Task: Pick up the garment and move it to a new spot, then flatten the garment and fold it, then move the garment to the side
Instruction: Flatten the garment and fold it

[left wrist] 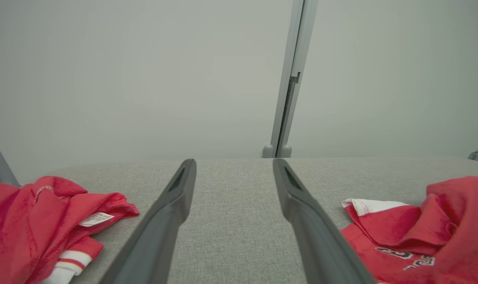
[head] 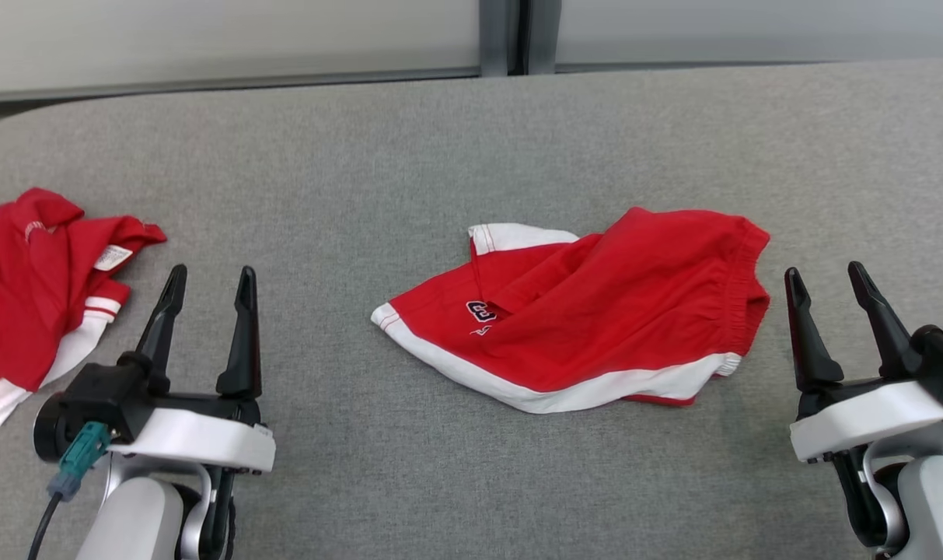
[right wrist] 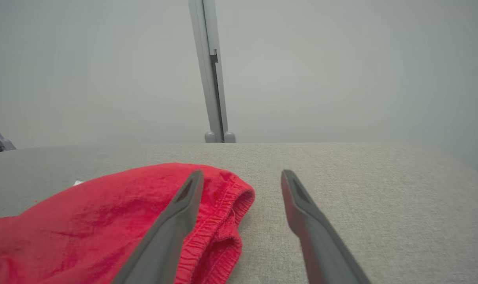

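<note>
The grey fabric-topped table is taking up nearly the whole workspace, with pale wall panels and one grey upright post standing behind its far edge. A pair of red shorts with white trim is lying crumpled near the middle of the table, a little to the right, with one leg folded over the other. I am taking these as the task's garment, since they are sitting between the arms. A second red garment is lying bunched at the table's left edge, well apart from the shorts. The left gripper is sitting well above bare table just beside that second garment, jaws spread and holding nothing. The right gripper is sitting just beside the shorts' waistband, jaws likewise apart and empty. Nothing is lifted, so the pick-up is looking like the step in hand. Doing it well probably means bringing the right fingers low enough to catch every layer of the waistband while the left reaches across for the white-hemmed leg corner, so the cloth is hanging spread rather than balling up. The other garment should be left alone. Count: one table, one post, two red garments, two grippers with two dark fingers each, one navy number print on the shorts, one white label on the other garment.
</note>
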Controlling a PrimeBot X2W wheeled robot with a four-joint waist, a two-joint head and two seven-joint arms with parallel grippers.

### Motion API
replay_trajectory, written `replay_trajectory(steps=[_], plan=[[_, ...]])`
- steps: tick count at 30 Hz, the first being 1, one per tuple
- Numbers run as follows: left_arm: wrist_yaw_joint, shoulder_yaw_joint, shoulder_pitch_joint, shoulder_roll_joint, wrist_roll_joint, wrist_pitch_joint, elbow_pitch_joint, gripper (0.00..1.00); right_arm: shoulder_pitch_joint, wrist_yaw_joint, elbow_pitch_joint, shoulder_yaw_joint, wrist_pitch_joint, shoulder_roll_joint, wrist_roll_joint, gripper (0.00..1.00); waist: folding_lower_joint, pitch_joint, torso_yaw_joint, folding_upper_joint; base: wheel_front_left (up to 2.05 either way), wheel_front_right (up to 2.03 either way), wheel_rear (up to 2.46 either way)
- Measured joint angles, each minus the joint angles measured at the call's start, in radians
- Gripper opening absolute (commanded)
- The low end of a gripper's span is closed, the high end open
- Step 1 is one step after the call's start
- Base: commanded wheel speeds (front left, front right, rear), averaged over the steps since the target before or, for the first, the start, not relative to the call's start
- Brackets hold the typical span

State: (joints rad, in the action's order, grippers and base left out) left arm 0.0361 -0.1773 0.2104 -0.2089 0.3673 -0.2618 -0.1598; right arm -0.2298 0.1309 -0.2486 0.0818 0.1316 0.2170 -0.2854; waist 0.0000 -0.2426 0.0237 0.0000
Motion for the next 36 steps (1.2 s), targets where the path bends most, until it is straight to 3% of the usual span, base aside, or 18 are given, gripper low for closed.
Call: replay_trajectory(steps=[12,30,36], plan=[[0.011,0.012,-0.094,-0.011,-0.005,0.006,-0.001,1.00,0.127,0.000,0.231,0.046,-0.092,-0.038,0.058,1.00,0.0000,0.120,-0.034,0.0000,0.00,0.00,0.00],[0.031,-0.005,-0.122,-0.033,-0.003,0.060,0.041,1.00,0.169,0.000,0.260,0.068,-0.113,-0.064,0.050,1.00,0.0000,0.121,-0.043,0.0000,0.00,0.00,0.00],[0.008,-0.050,-0.042,-0.035,-0.017,0.095,0.035,1.00,0.160,0.000,0.261,0.070,-0.112,-0.064,0.051,1.00,0.0000,0.093,-0.038,0.0000,0.00,0.00,0.00]])
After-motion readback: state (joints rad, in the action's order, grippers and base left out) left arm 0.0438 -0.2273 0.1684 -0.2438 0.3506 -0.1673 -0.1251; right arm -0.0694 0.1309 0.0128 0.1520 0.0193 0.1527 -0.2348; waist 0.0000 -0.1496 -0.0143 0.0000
